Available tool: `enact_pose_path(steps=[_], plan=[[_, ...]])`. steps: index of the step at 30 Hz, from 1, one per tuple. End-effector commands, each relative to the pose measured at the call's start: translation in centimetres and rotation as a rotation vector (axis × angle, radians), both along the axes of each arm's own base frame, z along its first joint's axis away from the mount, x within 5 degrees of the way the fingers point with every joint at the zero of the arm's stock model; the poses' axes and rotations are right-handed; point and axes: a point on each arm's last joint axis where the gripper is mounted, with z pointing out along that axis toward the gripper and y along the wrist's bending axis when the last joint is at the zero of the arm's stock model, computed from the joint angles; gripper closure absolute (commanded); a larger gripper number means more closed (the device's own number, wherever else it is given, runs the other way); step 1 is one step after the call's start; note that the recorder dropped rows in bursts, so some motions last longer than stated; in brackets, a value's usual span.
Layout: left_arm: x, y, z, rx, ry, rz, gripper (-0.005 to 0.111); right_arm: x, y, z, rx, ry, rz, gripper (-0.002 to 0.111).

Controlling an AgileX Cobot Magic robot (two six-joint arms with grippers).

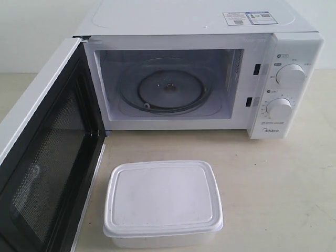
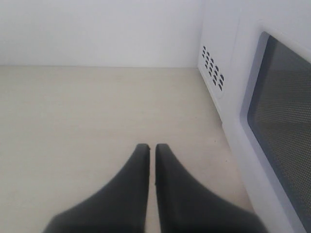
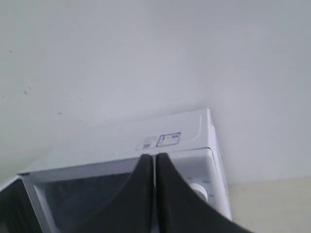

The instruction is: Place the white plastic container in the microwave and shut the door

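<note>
Only the exterior view shows the container [image 1: 163,202]. It sits lid-up on the counter [image 1: 278,189], in front of the microwave [image 1: 294,105] and apart from its front edge. Its long axis runs left to right, parallel to the microwave's front, and its short sides face the door [image 1: 47,173] and the bare counter on the right. This view also shows the cavity with its turntable [image 1: 170,89], two dials [image 1: 290,75] on the right panel, and stickers [image 1: 247,18] on top.

The door is swung wide on its left hinge, black inner face turned toward the container. Its lower edge passes just beside the container's left side, with a narrow strip of counter between them. To the right of the container the counter is bare up to the frame edge. The cavity mouth is wider than the container's long side.

The left wrist view shows the other side of things: the door's outer face with its mesh window [image 2: 286,121], the microwave's side wall with vents [image 2: 213,68], and a broad stretch of counter running back to the wall [image 2: 97,29]. The left end effector [image 2: 151,145] hangs over that stretch, outside the door, clenched with only a thin slit between its fingers.

The right wrist view looks at the microwave from its front and takes in its top, a sticker, and one dial [image 3: 199,190] beside the dark fingers. The right end effector [image 3: 154,156] is clenched, its fingers pressed together before the top edge of the cavity.
</note>
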Motion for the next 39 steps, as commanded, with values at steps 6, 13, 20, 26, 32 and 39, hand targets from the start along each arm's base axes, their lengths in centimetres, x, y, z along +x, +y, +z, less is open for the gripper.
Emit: enact_pose_path(steps=[6, 13, 20, 26, 32, 39], plan=[[0.0, 0.0, 0.0, -0.012, -0.007, -0.002, 0.102, -0.8, 0.8, 3.7, 0.106, -0.021, 0.127, 0.108], [0.0, 0.0, 0.0, -0.012, -0.007, -0.002, 0.102, 5.7, 3.6, 3.9, -0.147, 0.414, 0.317, 0.108], [0.0, 0.0, 0.0, -0.012, -0.007, -0.002, 0.102, 12.4, 5.3, 1.1, -0.14, 0.75, 0.419, 0.108], [0.0, 0.0, 0.0, -0.012, -0.007, -0.002, 0.102, 16.2, 7.0, -3.4, -0.121, 0.973, 0.581, 0.108], [0.0, 0.0, 0.0, -0.012, -0.007, -0.002, 0.102, 18.6, 7.4, -6.5, -0.116, 1.103, 0.596, 0.086], [0.0, 0.0, 0.0, -0.01, -0.007, -0.002, 0.102, 20.6, 10.1, -10.6, -0.105, 1.251, 0.679, 0.066]])
